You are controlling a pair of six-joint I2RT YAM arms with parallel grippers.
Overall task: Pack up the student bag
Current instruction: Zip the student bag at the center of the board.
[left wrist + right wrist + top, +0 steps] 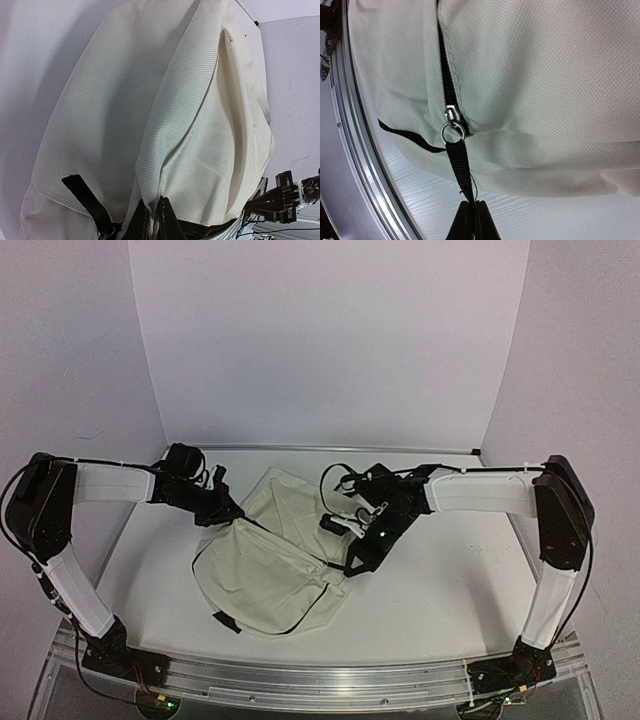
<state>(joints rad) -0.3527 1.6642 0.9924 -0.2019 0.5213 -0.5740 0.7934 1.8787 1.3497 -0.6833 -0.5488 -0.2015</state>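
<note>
The student bag, a large soft cream fabric backpack, lies slumped in the middle of the white counter. The right tool is pinched tight on its black webbing zipper pull. Farther back, the left tool is clamped closed on the bag's black-trimmed edge.

Soft, even light from above; pale shadow under bag on table. Wrist views bend near edges. Glare on metal rail beside bag; weave sharp up close

White table carries the student bag (cream)
</note>
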